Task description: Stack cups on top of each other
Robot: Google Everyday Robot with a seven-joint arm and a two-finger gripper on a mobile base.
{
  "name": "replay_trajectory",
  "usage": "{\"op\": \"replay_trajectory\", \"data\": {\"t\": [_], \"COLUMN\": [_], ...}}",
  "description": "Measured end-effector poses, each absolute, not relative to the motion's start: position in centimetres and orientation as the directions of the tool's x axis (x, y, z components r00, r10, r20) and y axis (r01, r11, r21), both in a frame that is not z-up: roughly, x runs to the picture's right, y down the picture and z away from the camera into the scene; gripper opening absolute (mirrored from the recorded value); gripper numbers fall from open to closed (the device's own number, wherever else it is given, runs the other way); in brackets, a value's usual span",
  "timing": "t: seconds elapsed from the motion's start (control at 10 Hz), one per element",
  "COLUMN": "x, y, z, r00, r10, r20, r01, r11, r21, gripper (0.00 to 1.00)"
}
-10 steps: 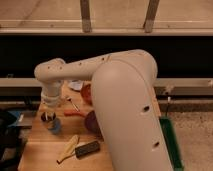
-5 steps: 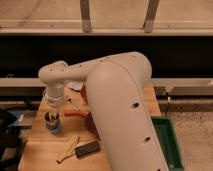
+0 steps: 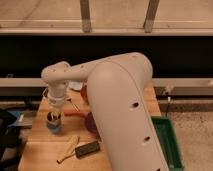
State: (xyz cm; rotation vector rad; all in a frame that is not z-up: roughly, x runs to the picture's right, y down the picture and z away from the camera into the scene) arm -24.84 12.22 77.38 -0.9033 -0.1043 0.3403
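Note:
My gripper (image 3: 53, 116) hangs straight down from the white wrist at the left side of the wooden table (image 3: 40, 150). It sits right over a light blue cup (image 3: 53, 126), which stands upright on the table, and it seems to reach into or touch the cup's top. Something dark and shiny shows at the cup's mouth under the gripper. I cannot tell whether that is the silver cup. No separate silver cup shows elsewhere; my large arm hides the middle of the table.
A yellow banana-like object (image 3: 67, 149) and a dark block (image 3: 88, 148) lie near the front. An orange-handled tool (image 3: 73, 113), a purple bowl (image 3: 91, 123) and an orange-red bowl (image 3: 84, 93) peek out beside the arm. A green bin (image 3: 169, 142) stands at the right.
The wrist and gripper have shifted slightly right and stay low over the blue cup. The big arm link has swung a little. The table objects have not moved.

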Motion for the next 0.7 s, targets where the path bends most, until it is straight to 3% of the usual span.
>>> {"op": "replay_trajectory", "data": {"t": [0.2, 0.4, 0.7], "x": [-24.92, -24.84, -24.52], "y": [12.67, 13.05, 13.28], "z": [77.23, 77.07, 76.75], "r00": [0.942, 0.942, 0.941], "r10": [0.331, 0.330, 0.334], "r20": [-0.054, -0.057, -0.053], "r01": [-0.243, -0.242, -0.241], "r11": [0.563, 0.556, 0.551], "r21": [-0.790, -0.795, -0.799], "gripper": [0.56, 0.72, 0.74]}}
